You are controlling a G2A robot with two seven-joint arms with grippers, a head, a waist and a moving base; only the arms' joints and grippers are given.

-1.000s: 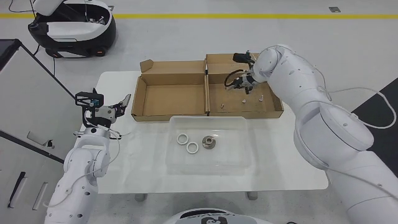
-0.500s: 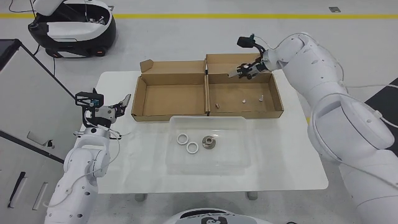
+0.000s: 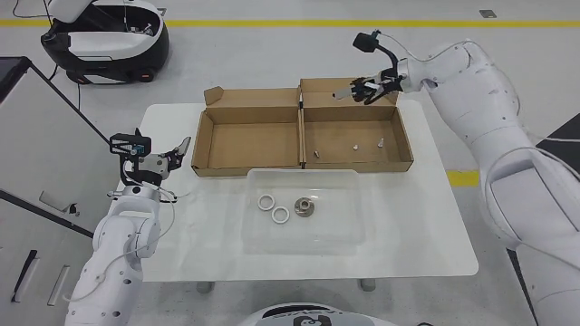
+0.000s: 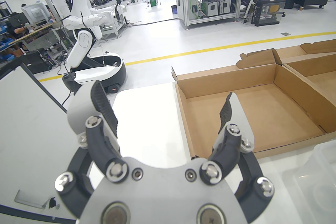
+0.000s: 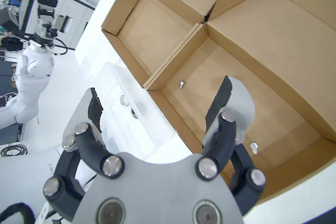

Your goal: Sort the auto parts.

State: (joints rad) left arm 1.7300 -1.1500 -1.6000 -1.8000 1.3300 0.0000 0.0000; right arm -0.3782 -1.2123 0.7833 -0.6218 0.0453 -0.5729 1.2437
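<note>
Two open cardboard boxes stand side by side at the table's far side. The left box (image 3: 249,136) is bare inside. On the floor of the right box (image 3: 349,127) lie three small metal bolts (image 3: 317,153), (image 3: 356,147), (image 3: 381,142). In front, a clear plastic tray (image 3: 335,222) holds two white rings (image 3: 265,203), (image 3: 281,214) and a metal flanged part (image 3: 303,206). My right gripper (image 3: 349,91) hangs open and empty over the right box's far wall; one bolt (image 5: 181,84) shows between its fingers. My left gripper (image 3: 172,156) is open and empty, just left of the left box (image 4: 252,109).
The white table (image 3: 417,226) has bare surface right of the tray and boxes. A white panel (image 3: 36,145) leans at the table's left. Behind the table, another robot on a black base (image 3: 109,41) stands on the floor.
My right gripper rose out of the right box and drew back toward its far right edge, empty. The left arm and all parts but the leftmost bolt, which shifted a little left, stayed where they were.
</note>
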